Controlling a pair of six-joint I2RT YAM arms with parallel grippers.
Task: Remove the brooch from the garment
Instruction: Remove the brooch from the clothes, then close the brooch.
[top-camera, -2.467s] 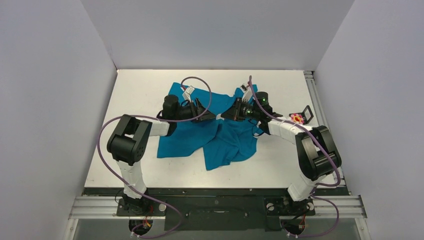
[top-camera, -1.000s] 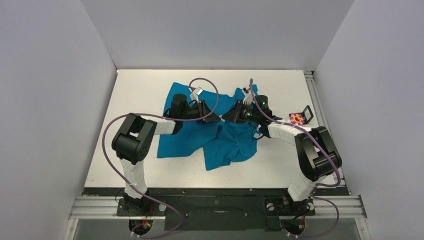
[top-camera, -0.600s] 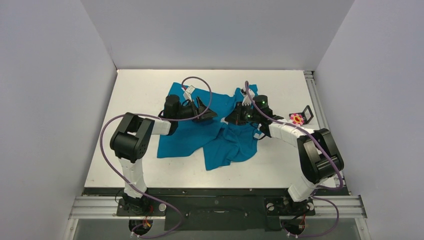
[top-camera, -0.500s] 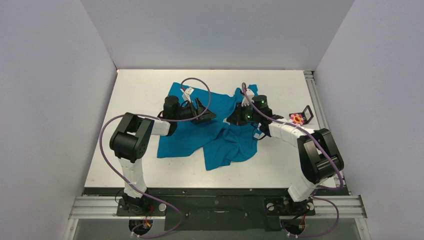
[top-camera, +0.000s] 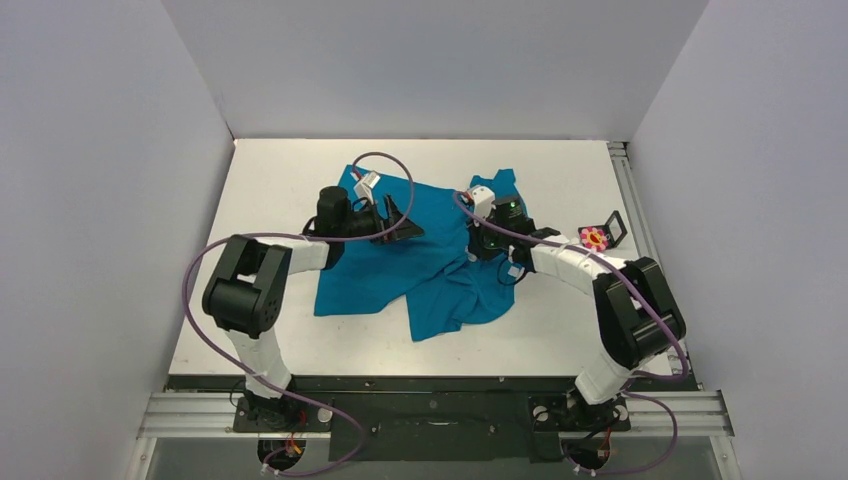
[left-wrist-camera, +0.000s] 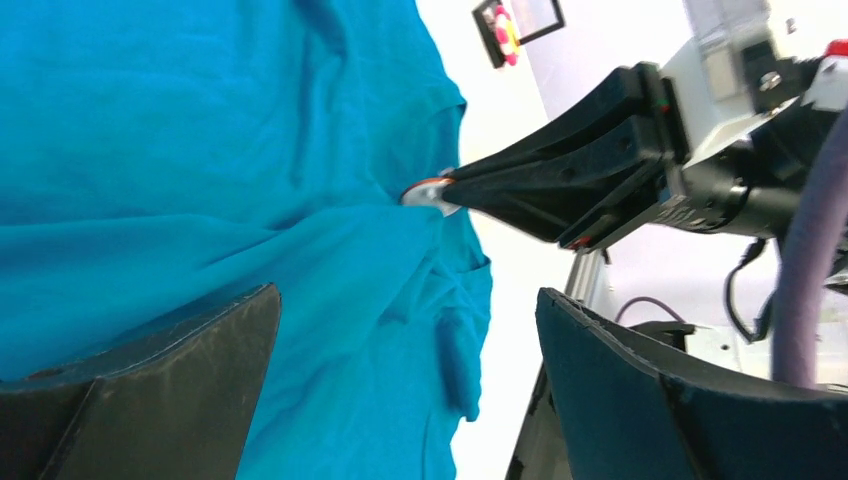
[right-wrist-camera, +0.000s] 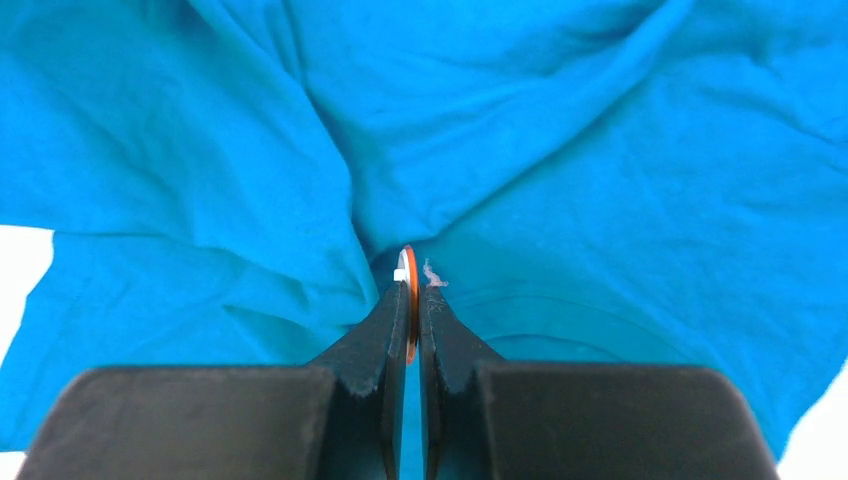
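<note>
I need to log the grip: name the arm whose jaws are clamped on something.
The right gripper: its jaws pinch a thin disc at a fold of the shirt. The left gripper has its jaws wide apart, holding nothing.

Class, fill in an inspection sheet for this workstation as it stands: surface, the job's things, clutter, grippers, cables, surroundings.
Surface: white table; no spills seen.
Job's things: teal T-shirt lies rumpled at mid-table. The pink flower brooch lies off it, near the table's right edge.
Clutter: small black frame beside the brooch. A thin disc with an orange rim sits at a shirt fold; what it is cannot be told.
Grippers: left gripper open over the shirt; right gripper shut on the thin disc.
Cables: purple cables run along both arms; one loops above the shirt.
Surroundings: plain grey walls on three sides; metal rail along the right edge.
</note>
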